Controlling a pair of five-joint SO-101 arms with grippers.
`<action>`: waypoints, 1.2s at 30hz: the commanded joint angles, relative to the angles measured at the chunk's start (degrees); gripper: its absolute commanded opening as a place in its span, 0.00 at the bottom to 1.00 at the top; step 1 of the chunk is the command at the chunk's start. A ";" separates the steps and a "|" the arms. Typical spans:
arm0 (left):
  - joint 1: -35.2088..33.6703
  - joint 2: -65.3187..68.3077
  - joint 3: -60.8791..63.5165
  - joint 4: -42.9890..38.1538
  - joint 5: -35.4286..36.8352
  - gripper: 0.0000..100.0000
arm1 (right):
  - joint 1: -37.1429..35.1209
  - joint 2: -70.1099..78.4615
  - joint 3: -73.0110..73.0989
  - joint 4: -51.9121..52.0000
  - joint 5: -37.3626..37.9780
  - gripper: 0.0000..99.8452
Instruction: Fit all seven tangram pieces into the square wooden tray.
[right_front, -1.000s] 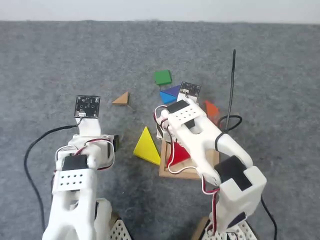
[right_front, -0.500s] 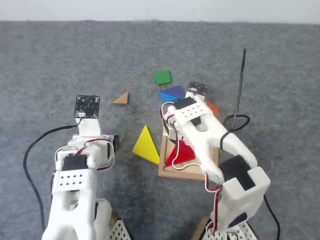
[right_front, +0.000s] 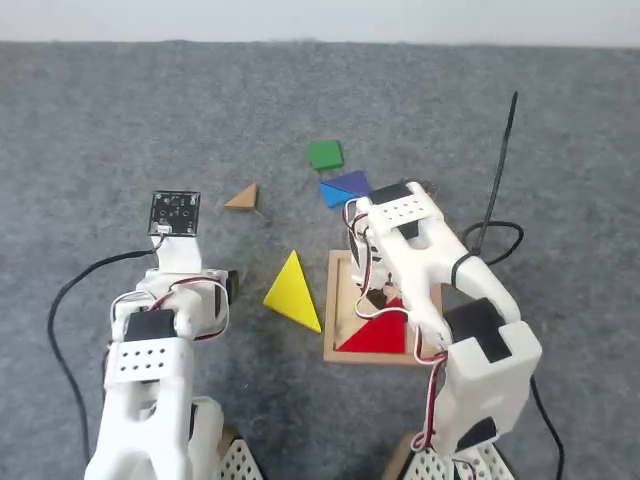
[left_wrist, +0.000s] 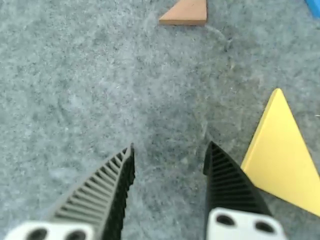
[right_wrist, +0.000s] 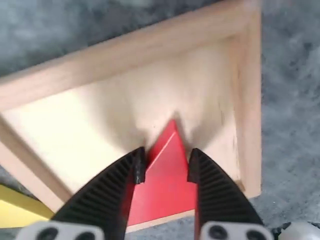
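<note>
High view: the red triangle (right_front: 380, 335) lies flat in the wooden tray (right_front: 338, 300), along its near side. The right gripper (right_wrist: 166, 162) is clamped on the triangle's far tip. The yellow triangle (right_front: 293, 292) sits just left of the tray. The left gripper (left_wrist: 170, 160) hangs with jaws apart over grey carpet (right_front: 120, 120), left of the yellow triangle. The green square (right_front: 325, 154), blue triangle (right_front: 335, 193), purple parallelogram (right_front: 352, 181) and small brown triangle (right_front: 242, 197) lie farther back.

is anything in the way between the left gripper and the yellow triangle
Nothing visible does: only bare grey carpet lies between the left gripper, its jaws open, and the yellow triangle just beside it.
</note>
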 joint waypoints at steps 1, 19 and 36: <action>-0.26 -1.05 -0.31 -0.97 -0.53 0.22 | 0.75 -0.22 -1.85 1.36 1.76 0.08; -0.26 -1.23 -0.31 -0.88 -0.53 0.22 | 2.24 -0.13 -2.90 1.27 9.85 0.01; -0.26 -1.32 0.13 -1.05 -1.67 0.22 | 2.24 -5.67 -2.64 1.27 15.21 0.01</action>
